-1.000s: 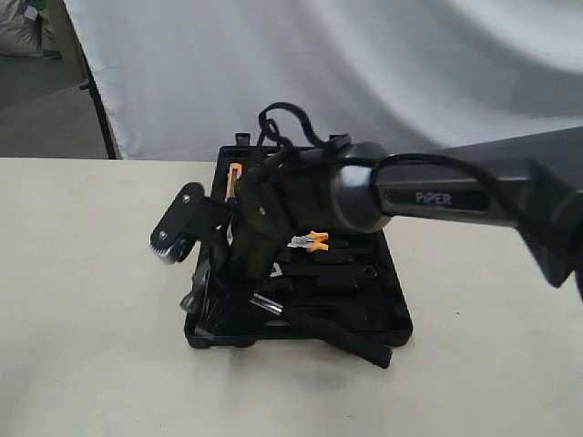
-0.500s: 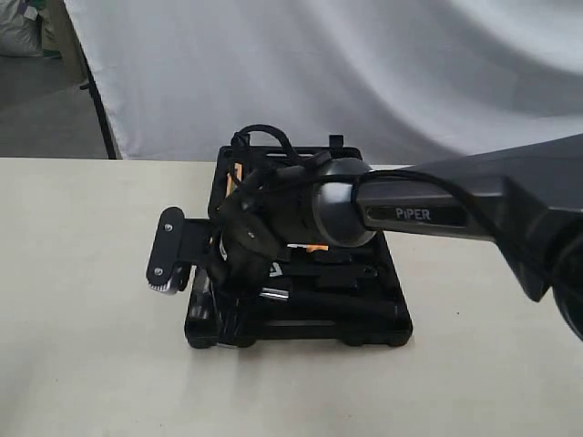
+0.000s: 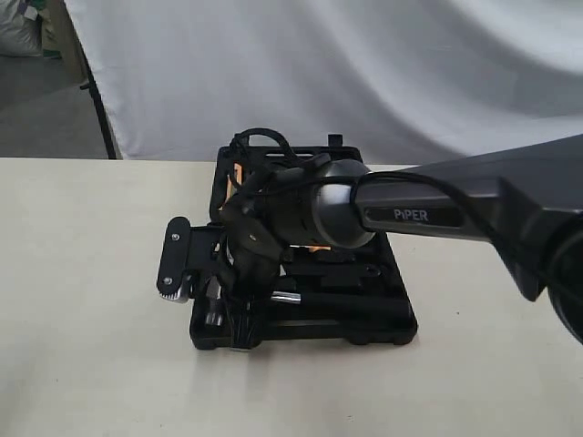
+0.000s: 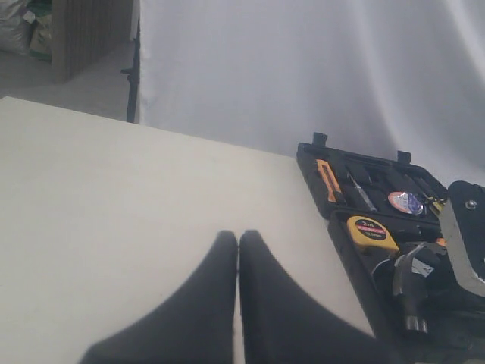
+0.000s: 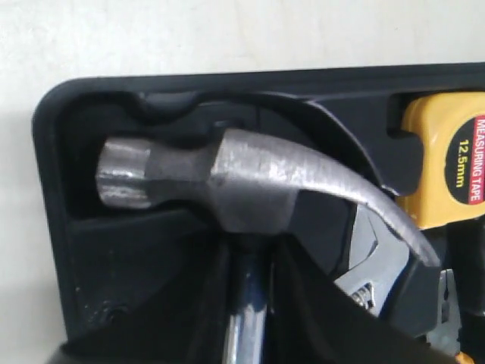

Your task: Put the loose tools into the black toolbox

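While the right end effector (image 5: 248, 273) clenches the hammer (image 5: 254, 178) at its neck, the head (steel) lies in the toolbox (image 5: 54, 227)

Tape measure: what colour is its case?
The tape measure is yellow; clearest in right wrist view.

My right arm (image 3: 474, 205) had a dark grey shell, white "PIPER" lettering.
Wrist joint (image 3: 339, 214) was glossy and rounded, black cable (image 3: 260, 137) looped above it, flat black plate (image 3: 175, 259) had two screws and a toothed silver edge. My left gripper (image 4: 238, 241) showed plain black tapered fingers.
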Controlling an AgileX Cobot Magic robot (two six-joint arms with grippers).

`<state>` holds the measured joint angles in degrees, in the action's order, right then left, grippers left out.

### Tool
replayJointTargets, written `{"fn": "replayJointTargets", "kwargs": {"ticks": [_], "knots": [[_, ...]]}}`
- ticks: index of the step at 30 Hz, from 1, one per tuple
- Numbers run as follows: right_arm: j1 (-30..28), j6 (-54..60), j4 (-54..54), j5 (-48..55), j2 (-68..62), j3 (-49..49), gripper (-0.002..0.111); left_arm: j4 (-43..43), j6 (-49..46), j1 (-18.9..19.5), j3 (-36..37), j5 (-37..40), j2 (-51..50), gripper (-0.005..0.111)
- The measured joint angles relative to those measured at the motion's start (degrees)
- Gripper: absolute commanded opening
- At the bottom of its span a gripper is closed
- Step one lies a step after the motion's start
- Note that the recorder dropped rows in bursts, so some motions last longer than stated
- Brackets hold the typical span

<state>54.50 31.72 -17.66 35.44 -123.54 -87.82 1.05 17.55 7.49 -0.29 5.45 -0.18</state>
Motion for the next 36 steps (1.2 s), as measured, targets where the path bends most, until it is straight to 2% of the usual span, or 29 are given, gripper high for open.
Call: {"fn": "replayJointTargets", "kwargs": {"ticks": [9,17,20,24,28,30,36], "knots": [[0.13,-0.46,-0.22,0.00,0.00,0.00,0.000,0.00,0.00,0.00,0.00,0.00,0.00,0.001],[2.24,-2.95,-5.87,0.57,0.00,0.00,0.000,0.00,0.00,0.00,0.00,0.00,0.00,0.001],[2.36,-3.94,-6.21,0.57,0.00,0.00,0.012,0.00,0.00,0.00,0.00,0.00,0.00,0.001],[2.36,-5.30,-6.73,0.62,0.00,0.00,0.047,0.00,0.00,0.00,0.00,0.00,0.00,0.001],[2.36,-6.15,-7.58,0.28,0.26,0.00,0.072,0.00,0.00,0.00,0.00,0.00,0.00,0.001],[2.36,-7.56,-7.69,0.29,0.60,-0.23,0.076,0.00,0.00,0.00,0.00,0.00,0.00,0.001],[2.48,-13.51,-7.69,0.59,2.31,-1.66,0.076,0.00,0.00,0.00,0.00,0.00,0.00,0.001]]}}
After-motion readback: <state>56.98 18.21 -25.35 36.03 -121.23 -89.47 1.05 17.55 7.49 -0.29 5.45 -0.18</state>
